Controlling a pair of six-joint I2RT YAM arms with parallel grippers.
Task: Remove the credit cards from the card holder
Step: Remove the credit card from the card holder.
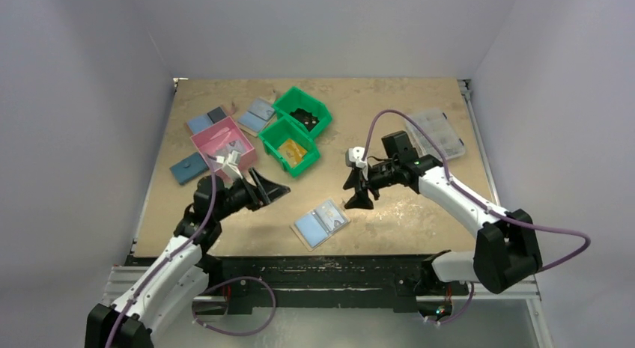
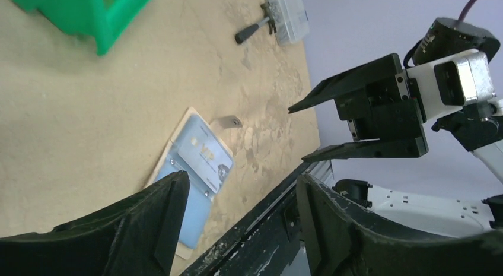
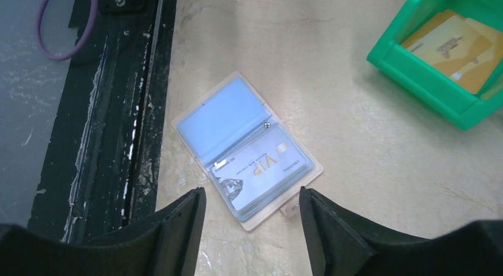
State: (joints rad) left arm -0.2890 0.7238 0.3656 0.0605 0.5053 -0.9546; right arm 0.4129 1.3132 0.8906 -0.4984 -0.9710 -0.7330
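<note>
The card holder lies open and flat near the table's front edge, beige outside with light-blue sleeves. A pale card marked VIP sits in its stacked sleeves. Yellow-orange credit cards lie in a green bin. My right gripper hangs open just above and right of the holder, touching nothing. Left of the holder my left gripper is open and empty, pointing toward the right gripper.
Two green bins and a pink box stand at the back left. Flat blue wallets lie round the pink box. A clear plastic organiser sits at the back right. A black rail runs along the front edge.
</note>
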